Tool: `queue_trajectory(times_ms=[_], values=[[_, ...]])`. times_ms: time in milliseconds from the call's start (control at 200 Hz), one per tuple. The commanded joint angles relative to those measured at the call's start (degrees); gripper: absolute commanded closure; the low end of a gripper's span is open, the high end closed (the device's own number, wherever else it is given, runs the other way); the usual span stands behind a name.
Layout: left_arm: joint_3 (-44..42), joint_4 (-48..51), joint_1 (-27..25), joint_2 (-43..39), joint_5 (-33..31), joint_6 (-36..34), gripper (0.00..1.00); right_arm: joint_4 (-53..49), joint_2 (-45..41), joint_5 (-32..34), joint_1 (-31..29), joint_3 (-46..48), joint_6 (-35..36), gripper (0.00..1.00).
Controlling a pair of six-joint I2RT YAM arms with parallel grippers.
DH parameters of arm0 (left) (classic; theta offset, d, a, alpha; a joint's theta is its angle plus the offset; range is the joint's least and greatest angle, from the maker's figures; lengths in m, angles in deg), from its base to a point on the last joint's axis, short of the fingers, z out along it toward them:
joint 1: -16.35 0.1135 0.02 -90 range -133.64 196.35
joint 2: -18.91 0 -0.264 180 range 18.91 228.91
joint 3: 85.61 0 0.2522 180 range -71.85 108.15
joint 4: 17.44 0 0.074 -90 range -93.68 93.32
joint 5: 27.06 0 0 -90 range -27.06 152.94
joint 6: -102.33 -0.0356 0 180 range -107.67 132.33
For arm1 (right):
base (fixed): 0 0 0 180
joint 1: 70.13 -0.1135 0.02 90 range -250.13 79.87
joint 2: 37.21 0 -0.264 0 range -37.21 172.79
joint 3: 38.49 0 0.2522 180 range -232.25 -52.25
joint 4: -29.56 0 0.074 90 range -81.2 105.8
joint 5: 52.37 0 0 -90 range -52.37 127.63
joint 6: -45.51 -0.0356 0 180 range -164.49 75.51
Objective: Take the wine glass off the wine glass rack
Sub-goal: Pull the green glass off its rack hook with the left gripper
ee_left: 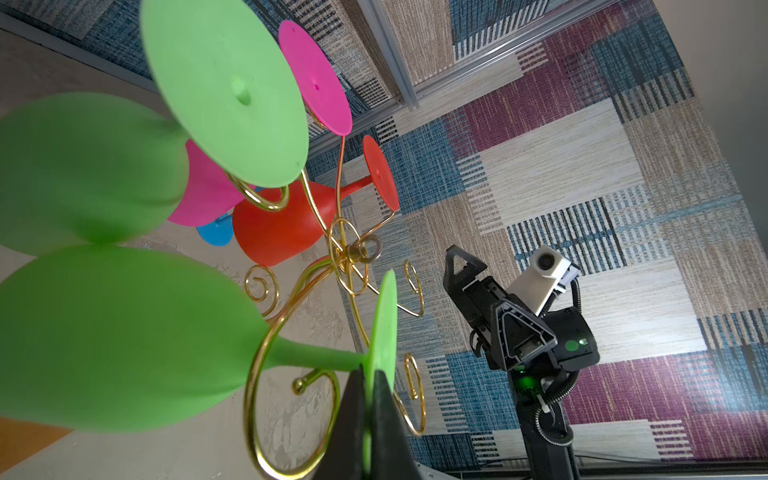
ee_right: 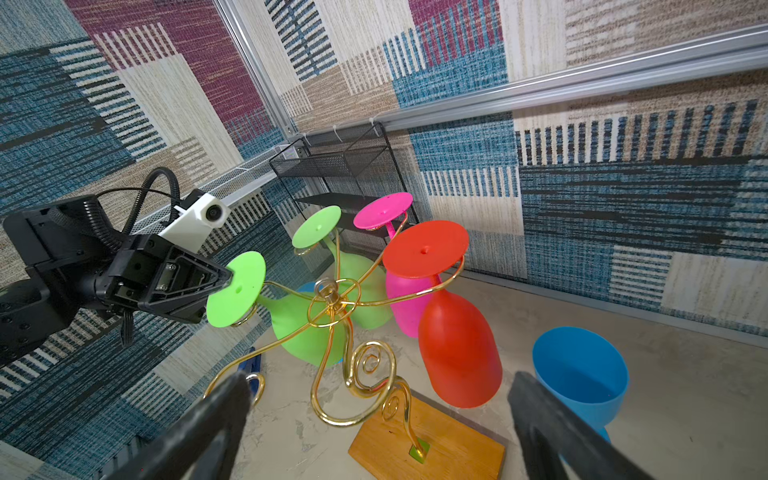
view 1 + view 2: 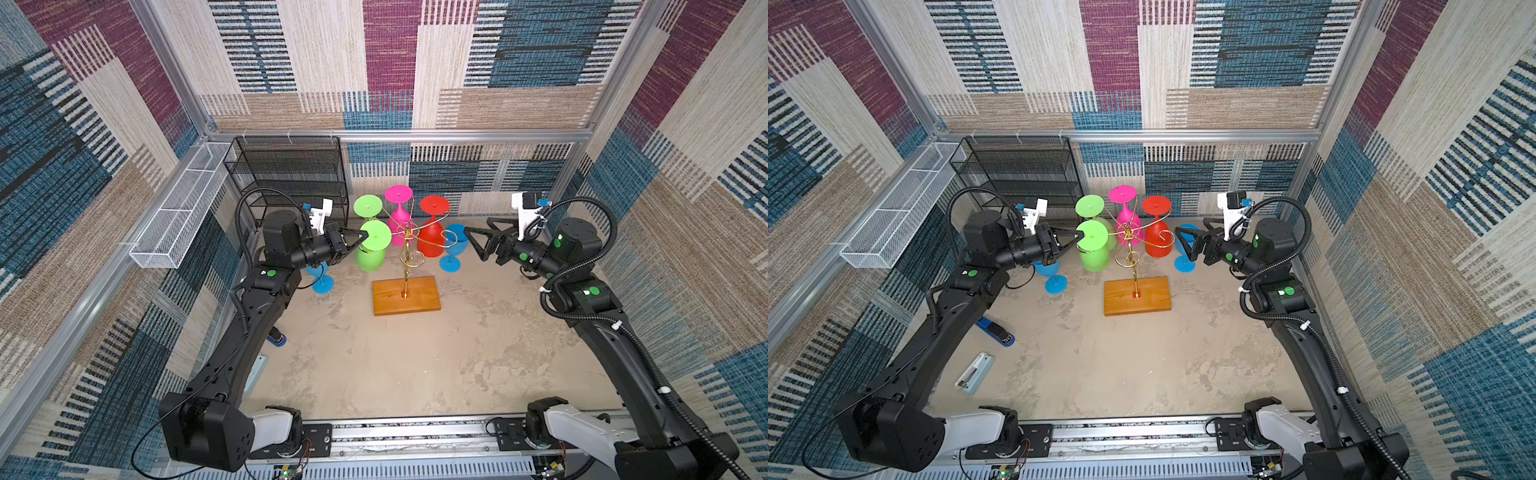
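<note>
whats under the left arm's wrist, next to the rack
A blue wine glass stands upright on the table there. Its foot and stem show in both top views; the left arm's wrist covers much of its bowl.

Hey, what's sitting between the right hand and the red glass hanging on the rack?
A blue glass stands upright on the table there, close in front of the open right hand, beside the red glass. Both top views show it.
</note>
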Motion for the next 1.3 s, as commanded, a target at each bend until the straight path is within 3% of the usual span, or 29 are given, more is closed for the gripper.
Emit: queue_trajectory(times_ms=[0,245,891,1297], values=[[0.75,2.26,-0.11,-0.27,2.58,-3.46,1.00,1.35,-0.51,0.02,-0.05,-0.29,-0.30,0.01],[0.41,4.31,-0.11,-1.07,3.37,-5.13,1.00,1.43,-0.56,0.06,-0.05,-0.06,-0.45,0.01],[2.67,-1.48,-0.40,2.52,3.82,-1.80,1.00,0.82,-1.34,0.75,-0.05,0.01,-0.27,0.01],[3.28,6.03,-0.66,1.62,6.62,-7.23,1.00,0.93,-0.91,0.59,-0.05,0.03,-0.35,0.01]])
